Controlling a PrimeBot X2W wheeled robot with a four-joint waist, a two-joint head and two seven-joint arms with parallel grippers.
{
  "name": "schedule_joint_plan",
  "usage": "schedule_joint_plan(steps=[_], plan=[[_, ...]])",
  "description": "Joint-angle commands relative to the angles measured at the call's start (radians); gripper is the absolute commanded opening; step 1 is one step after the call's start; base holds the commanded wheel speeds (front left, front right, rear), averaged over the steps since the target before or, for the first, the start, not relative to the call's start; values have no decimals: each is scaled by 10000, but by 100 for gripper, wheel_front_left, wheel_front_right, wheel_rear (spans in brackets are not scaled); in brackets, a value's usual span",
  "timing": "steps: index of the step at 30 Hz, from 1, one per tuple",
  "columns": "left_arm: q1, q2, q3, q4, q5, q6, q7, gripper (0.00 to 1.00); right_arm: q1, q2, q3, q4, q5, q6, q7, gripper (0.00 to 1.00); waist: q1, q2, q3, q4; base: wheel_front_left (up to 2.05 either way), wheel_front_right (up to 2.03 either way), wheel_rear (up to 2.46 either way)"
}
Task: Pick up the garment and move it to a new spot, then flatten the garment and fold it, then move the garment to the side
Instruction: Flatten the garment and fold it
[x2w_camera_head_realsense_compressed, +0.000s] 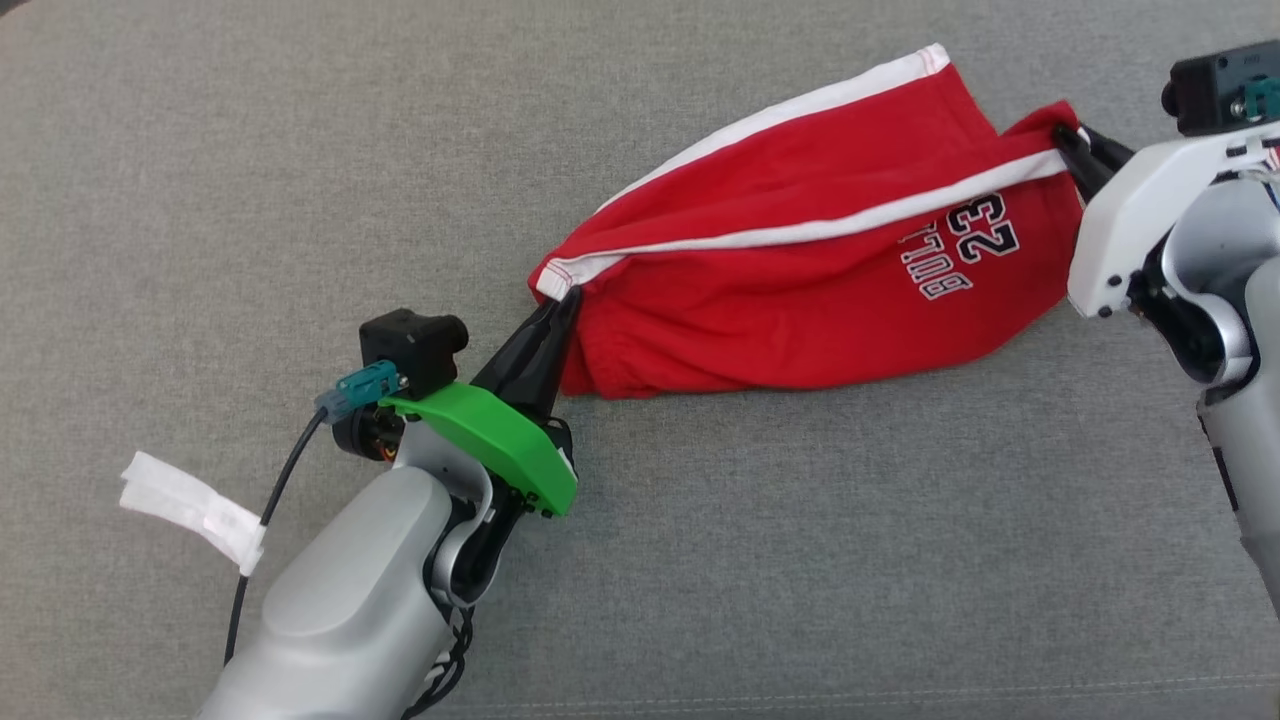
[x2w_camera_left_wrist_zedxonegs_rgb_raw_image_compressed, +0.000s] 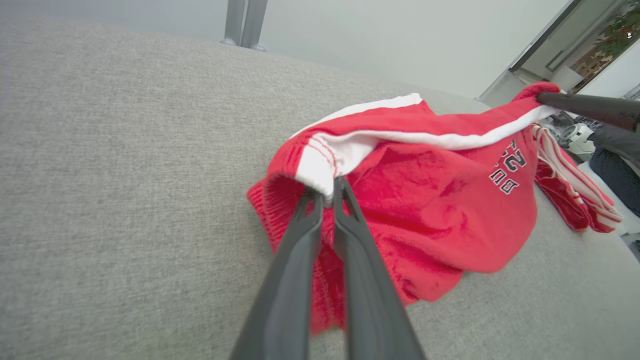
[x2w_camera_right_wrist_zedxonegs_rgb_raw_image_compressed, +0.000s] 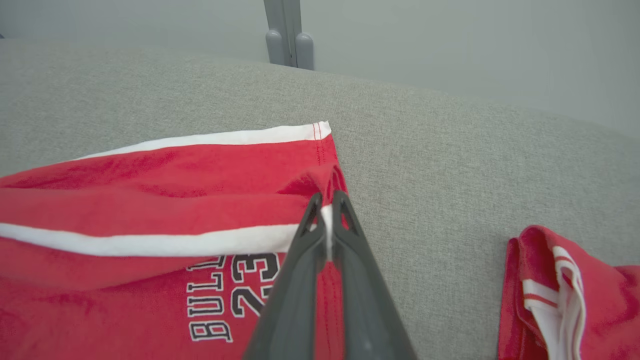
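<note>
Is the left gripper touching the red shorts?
Touching. In the left wrist view the left gripper is shut on the red shorts, pinching their white-striped corner.

I've got the garment (x2w_camera_head_realsense_compressed: 800, 270) on the tabletop (x2w_camera_head_realsense_compressed: 250, 150), running near-left to far-right, held btwn my two tools. L tool (x2w_camera_head_realsense_compressed: 570, 296) is at its near-left corner, closed on the hem there. R tool (x2w_camera_head_realsense_compressed: 1062, 135) is at the far-right corner, closed on that edge. Btwn the two grip pts the garment's body sags onto the tabletop. Left of my L forearm (x2w_camera_head_realsense_compressed: 340, 600) I see a strip (x2w_camera_head_realsense_compressed: 190, 505), one end at the arm's cable (x2w_camera_head_realsense_compressed: 270, 500); can't tell if it rests on the tabletop. In R wrist view a 2nd cloth (x2w_camera_right_wrist_zedxonegs_rgb_raw_image_compressed: 560, 300) lies on the tabletop right of the garment, apart from it. A post (x2w_camera_right_wrist_zedxonegs_rgb_raw_image_compressed: 287, 35) stands behind the tabletop's far edge.
</note>
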Motion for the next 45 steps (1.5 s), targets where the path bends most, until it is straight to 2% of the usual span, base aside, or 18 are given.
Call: schedule_joint_plan(steps=[1,7,17,19,20,26,27,28,35,40,45], plan=[[-263,-97,17,211,1,41,1,0,-429,-47,115,363,-130,0,-251,0,0,0,472,303,0,0,0],[-849,-601,216,857,-44,207,-191,0,-1851,82,105,1860,-445,0,-1218,0,0,0,834,562,0,0,0],[-1475,-1084,141,1411,-128,170,-164,0,-3042,369,244,3671,-640,0,-1964,0,0,0,1128,886,0,0,0],[-1573,-1141,134,1484,-167,163,-142,49,-3176,445,211,3990,-577,0,-1998,0,0,0,1159,922,0,0,0],[-1636,-1166,134,1522,-159,203,-160,100,-3227,497,247,4150,-561,0,-1934,100,0,0,1168,939,0,0,0],[-1632,-1217,187,1625,-53,246,-353,100,-3316,495,353,4488,-385,0,-2155,100,0,0,969,978,0,0,0],[-634,-607,1493,376,1150,651,-606,100,-2668,192,419,4460,130,0,-1469,100,0,0,266,885,0,0,0],[975,-461,3117,-1351,2981,820,-605,100,-2268,13,196,4497,419,0,-903,100,0,0,133,928,0,0,0],[2767,-1015,5103,-2679,4775,606,-608,100,-2109,-144,-359,4807,524,0,-362,100,0,0,380,1314,0,0,0],[3366,-1382,6159,-3267,5556,370,-609,100,-2108,-114,-694,5080,282,0,-153,100,0,0,587,1636,0,0,0],[3693,-1525,6760,-3529,6028,208,-610,100,-1980,76,-886,5444,40,0,238,100,0,0,703,1765,0,0,0]])
